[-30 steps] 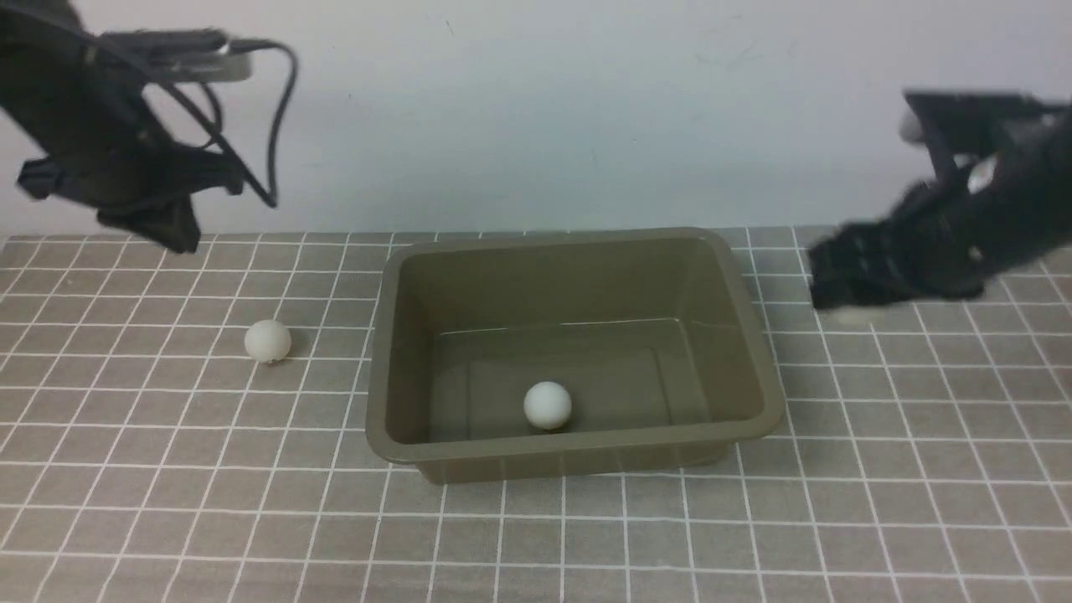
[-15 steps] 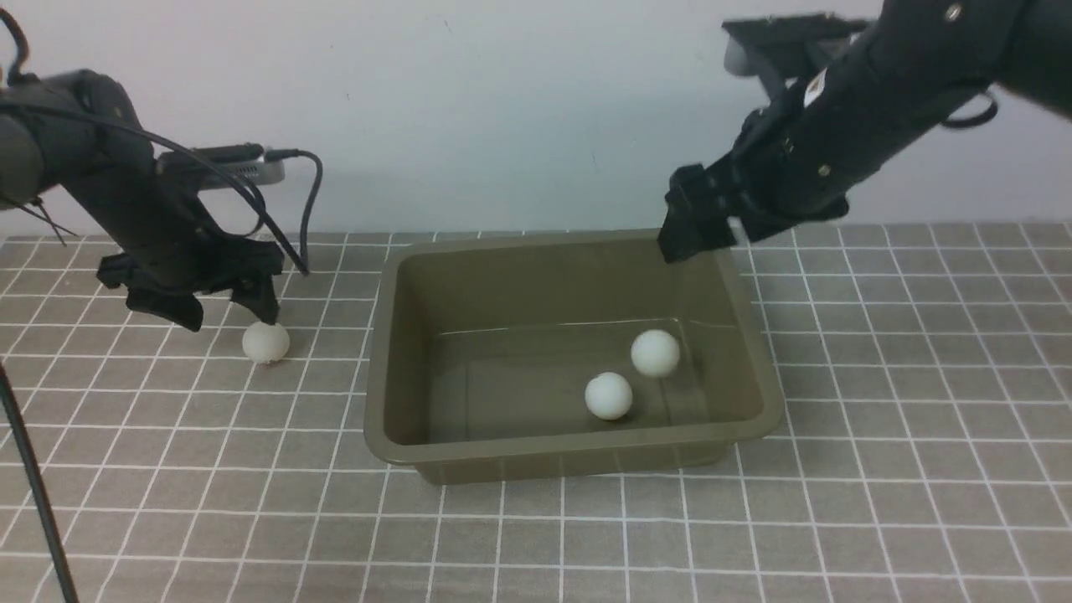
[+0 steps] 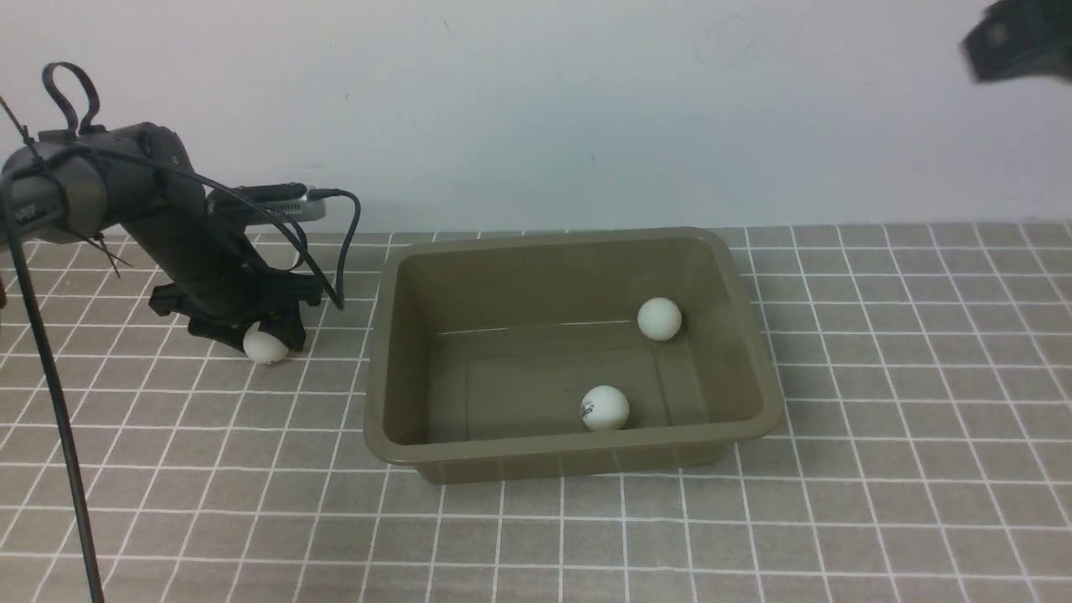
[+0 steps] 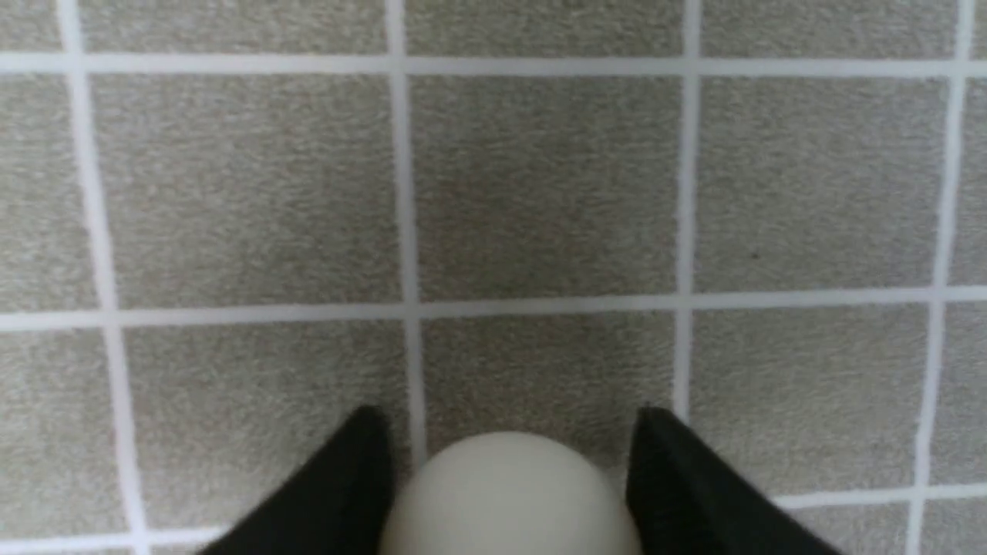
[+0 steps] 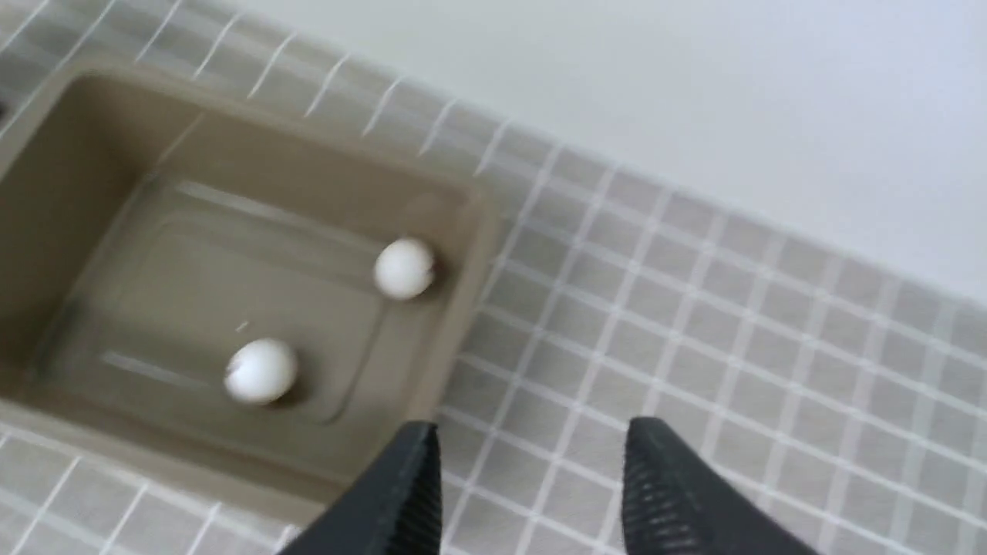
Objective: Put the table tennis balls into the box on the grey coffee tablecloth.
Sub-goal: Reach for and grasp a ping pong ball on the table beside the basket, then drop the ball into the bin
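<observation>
One table tennis ball (image 3: 266, 344) lies on the grey coffee tablecloth (image 3: 879, 419), left of the box (image 3: 385, 352). My left gripper (image 3: 261, 333) is down over it. In the left wrist view the ball (image 4: 505, 497) sits between the two black fingers (image 4: 351, 478), which stand close on either side, open. Two more balls (image 3: 659, 319) (image 3: 605, 408) lie inside the box; the near one shows a dark printed mark. My right gripper (image 5: 532, 439) is open and empty, raised above the cloth to the right of the box (image 5: 463, 231).
A dark part of the right arm (image 3: 1017, 38) shows at the top right corner of the front view. A black cable (image 3: 50, 394) hangs down at the far left. A pale wall stands behind the cloth.
My left gripper has come down around the ball on the cloth. My right arm has pulled up and away to the right from above the box. The two balls in the box have rolled a little.
</observation>
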Action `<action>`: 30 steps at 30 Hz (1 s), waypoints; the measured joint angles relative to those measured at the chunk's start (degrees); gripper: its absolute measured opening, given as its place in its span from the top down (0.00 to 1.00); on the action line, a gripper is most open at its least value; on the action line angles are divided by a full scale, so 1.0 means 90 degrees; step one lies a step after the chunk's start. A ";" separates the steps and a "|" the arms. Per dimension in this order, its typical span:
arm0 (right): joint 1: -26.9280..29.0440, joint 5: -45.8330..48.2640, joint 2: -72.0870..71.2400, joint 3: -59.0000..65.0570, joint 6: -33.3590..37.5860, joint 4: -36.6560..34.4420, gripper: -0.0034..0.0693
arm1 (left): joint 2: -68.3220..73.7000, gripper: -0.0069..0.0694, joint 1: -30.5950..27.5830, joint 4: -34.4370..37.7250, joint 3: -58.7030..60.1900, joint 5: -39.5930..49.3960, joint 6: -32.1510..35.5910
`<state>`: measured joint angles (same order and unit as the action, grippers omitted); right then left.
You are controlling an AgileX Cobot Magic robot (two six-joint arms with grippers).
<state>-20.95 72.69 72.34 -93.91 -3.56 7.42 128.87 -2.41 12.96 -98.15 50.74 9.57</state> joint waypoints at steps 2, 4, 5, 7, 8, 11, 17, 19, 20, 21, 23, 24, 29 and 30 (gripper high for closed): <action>0.0000 0.0008 -0.0256 0.0043 -0.0122 0.0133 0.58 | 0.0000 0.46 0.0000 -0.0006 -0.0081 0.0183 0.0000; 0.0000 0.0008 -0.0889 0.0338 -0.0388 0.0270 0.62 | -0.0106 0.46 0.0000 0.0000 -0.0465 0.0881 0.0000; 0.0000 0.0008 -0.1028 0.0473 -0.0486 0.0315 0.63 | -0.0200 0.46 0.0000 0.0011 -0.0570 0.1018 0.0000; 0.0000 0.0010 -0.1508 0.0922 -0.0790 0.0412 0.66 | -0.0541 0.46 0.0037 0.0141 -0.0947 0.1408 0.0014; 0.0000 0.0010 -0.1604 0.0975 -0.0823 0.0422 0.67 | -0.0581 0.46 0.0043 0.0159 -0.1022 0.1473 0.0024; 0.0000 -0.0051 -0.2464 0.2137 -0.1338 0.0468 0.73 | -0.1392 0.46 0.0360 0.0726 -0.1497 0.1841 0.0396; 0.0000 -0.2069 -0.3643 0.4304 -0.1920 0.0468 0.78 | -0.1677 0.46 0.1478 0.1162 -0.1573 0.1912 0.0826; 0.0000 -0.2448 -0.3786 0.4665 -0.1968 0.0474 0.79 | -0.1612 0.46 0.1631 0.1103 -0.1573 0.1863 0.0834; 0.0000 -0.3128 -0.4027 0.5164 -0.2068 0.0512 0.79 | -0.1466 0.46 0.1882 0.0976 -0.1567 0.1720 0.0828; 0.0000 -0.3745 -0.4221 0.5581 -0.2114 0.0548 0.79 | -0.1309 0.46 0.2081 0.0857 -0.1560 0.1584 0.0799; 0.0000 -0.4587 -0.4463 0.6050 -0.2171 0.0614 0.79 | -0.1065 0.43 0.2345 0.0564 -0.1560 0.1413 0.0642; 0.0000 -0.4795 -0.4525 0.6241 -0.2173 0.0645 0.79 | -0.1014 0.41 0.2399 0.0497 -0.1553 0.1377 0.0599; 0.0000 -0.7024 -0.5420 0.7607 -0.2202 0.0893 0.79 | -0.0611 0.12 0.2843 -0.0457 -0.1566 0.1146 -0.0197; 0.0000 -0.7152 -0.5536 0.7729 -0.2217 0.0898 0.79 | -0.0611 0.11 0.2853 -0.0537 -0.1597 0.1183 -0.0269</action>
<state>-20.95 8.32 22.51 -24.35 -23.51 15.51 123.37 23.27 8.12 -112.52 61.39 7.16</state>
